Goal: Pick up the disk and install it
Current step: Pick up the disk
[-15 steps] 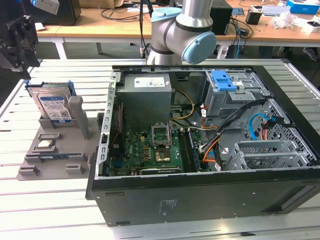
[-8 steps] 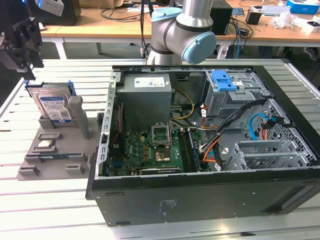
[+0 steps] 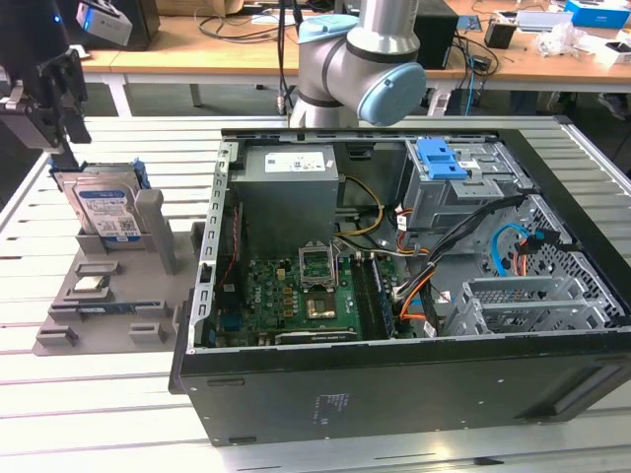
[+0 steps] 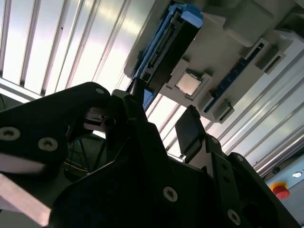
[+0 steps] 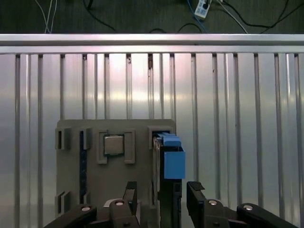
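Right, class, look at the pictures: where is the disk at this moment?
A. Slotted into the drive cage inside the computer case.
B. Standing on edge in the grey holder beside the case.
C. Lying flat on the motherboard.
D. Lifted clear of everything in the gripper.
B: in the exterior view the disk stands on edge in the grey holder, outside the computer case, and the open gripper is still above it.

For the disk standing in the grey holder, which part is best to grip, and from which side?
Grip its two broad flat faces near the top edge, coming straight down from above. The disk stands upright on edge in the grey holder, its lower part seated, upper part free.
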Motion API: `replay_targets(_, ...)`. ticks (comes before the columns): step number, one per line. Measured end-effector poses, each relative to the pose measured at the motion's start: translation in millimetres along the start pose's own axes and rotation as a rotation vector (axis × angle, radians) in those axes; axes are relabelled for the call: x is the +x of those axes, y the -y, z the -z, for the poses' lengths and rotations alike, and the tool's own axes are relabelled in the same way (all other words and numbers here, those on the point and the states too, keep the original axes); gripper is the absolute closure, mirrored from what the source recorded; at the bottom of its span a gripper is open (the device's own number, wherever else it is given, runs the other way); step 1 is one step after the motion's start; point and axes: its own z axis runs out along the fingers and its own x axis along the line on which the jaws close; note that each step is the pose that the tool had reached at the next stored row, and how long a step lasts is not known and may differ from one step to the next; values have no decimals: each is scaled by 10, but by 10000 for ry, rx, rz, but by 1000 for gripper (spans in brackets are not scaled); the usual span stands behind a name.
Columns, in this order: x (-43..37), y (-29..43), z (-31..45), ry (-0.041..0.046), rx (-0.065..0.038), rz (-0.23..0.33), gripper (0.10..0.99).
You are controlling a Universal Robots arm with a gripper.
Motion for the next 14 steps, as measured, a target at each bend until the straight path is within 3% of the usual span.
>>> replay_targets(4, -26, -23, -46, 34, -1, 2, 545)
replay_targets(14, -64, -66, -240, 36, -2, 2, 545)
